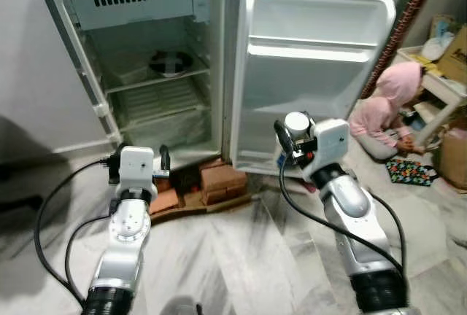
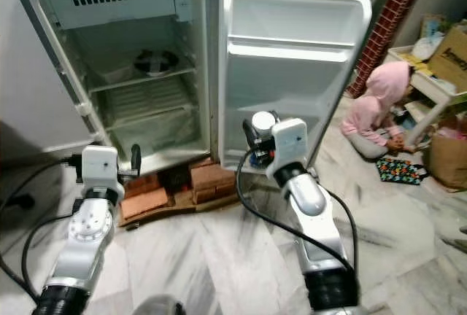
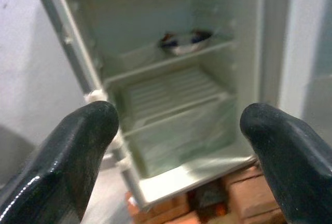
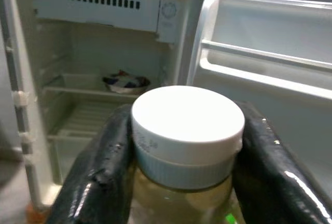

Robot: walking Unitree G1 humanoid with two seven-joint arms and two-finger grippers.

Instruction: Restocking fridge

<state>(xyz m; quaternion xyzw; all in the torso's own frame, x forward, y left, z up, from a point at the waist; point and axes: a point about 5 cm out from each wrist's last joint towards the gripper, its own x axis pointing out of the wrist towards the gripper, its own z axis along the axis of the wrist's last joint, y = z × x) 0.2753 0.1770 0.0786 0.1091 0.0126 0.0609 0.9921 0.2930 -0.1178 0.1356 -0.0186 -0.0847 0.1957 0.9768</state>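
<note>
A small white fridge (image 1: 139, 67) stood open on red bricks (image 1: 219, 182) over the grey marble floor (image 1: 241, 257), its door (image 1: 314, 74) swung wide to the robot's right. On the upper wire shelf (image 1: 157, 80) inside sat a shallow dark bowl (image 1: 171, 62); the shelves below it looked bare.

The right end effector (image 4: 184, 146) was raised in front of the lower part of the door, its two black fingers (image 4: 98, 167) clamped on either side of a clear jar with a white screw lid (image 4: 187, 130). The jar held a pale yellowish content, and the lid pointed upward. In the head view the jar's white lid (image 1: 296, 122) showed just left of the right wrist housing.

The left end effector (image 3: 181, 151) was held low before the fridge's bottom edge, its fingers (image 3: 67, 156) spread wide apart with nothing between them, pointing at the lower shelves.

Off to the robot's right, a person in a pink hooded garment (image 1: 387, 107) crouched on the floor beside a white rack (image 1: 438, 85) and cardboard boxes (image 1: 456, 52).
</note>
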